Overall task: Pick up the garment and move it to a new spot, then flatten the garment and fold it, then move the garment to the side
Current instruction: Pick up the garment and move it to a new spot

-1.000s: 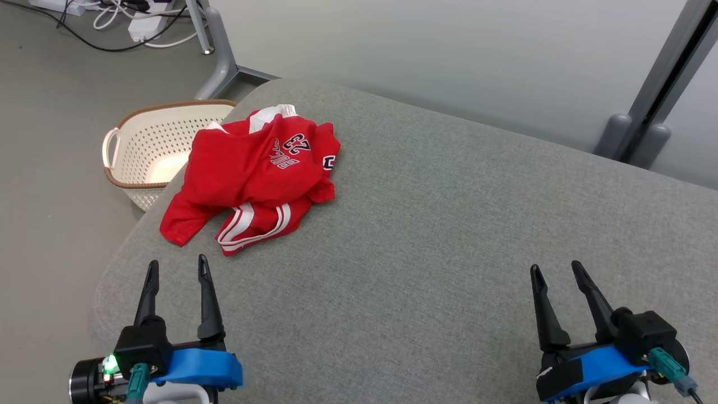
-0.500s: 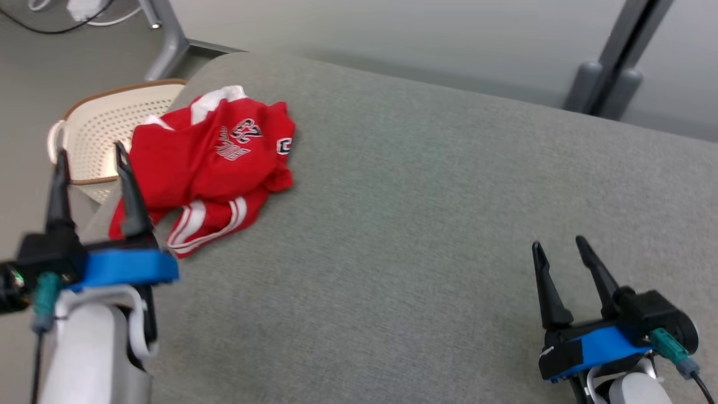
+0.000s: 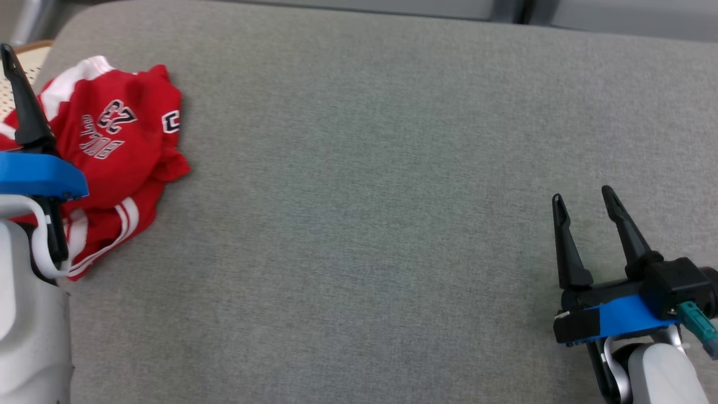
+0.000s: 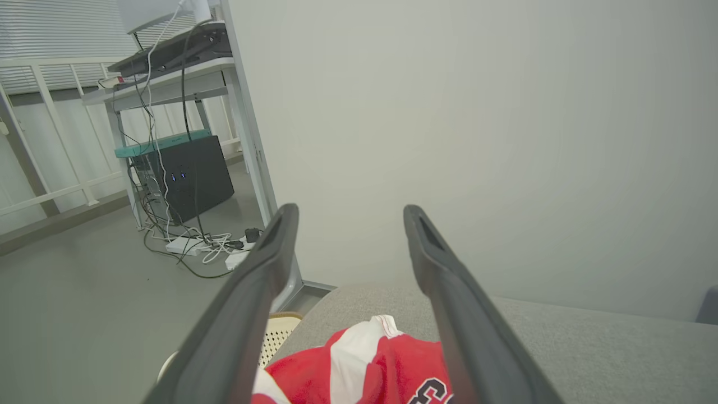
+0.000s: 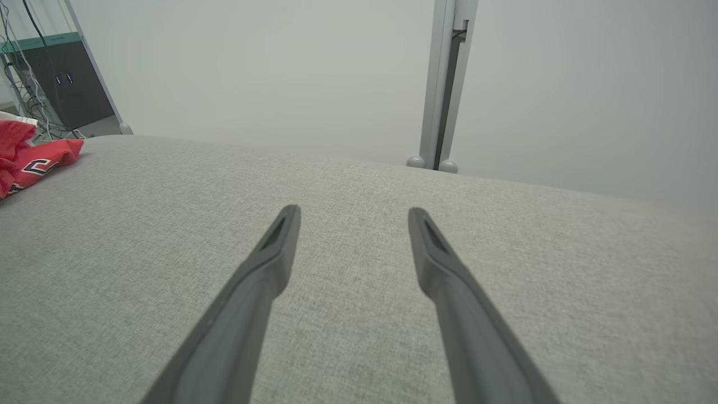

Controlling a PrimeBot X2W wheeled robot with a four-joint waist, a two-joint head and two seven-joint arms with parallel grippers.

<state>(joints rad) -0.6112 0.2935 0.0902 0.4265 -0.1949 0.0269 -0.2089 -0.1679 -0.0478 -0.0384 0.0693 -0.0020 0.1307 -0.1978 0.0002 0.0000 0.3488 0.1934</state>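
Step in hand: the first pick-up, not yet done. The garment (image 3: 112,151), a red jersey with white stripes, lay crumpled at the far left corner of the grey padded surface (image 3: 364,168), close to the edge beside a perforated basket (image 4: 279,331). The left end effector (image 4: 349,212) hovered over the garment, fingers spread wide with nothing between them. It pointed out past the cloth toward the wall, not down into it. The right end effector (image 3: 582,193) was also spread and empty, over bare surface well apart from the garment. My read of the next move: tip the left fingers down onto a raised fold and pinch enough fabric to lift. Then carry it toward the open middle, away from the edge and the basket.
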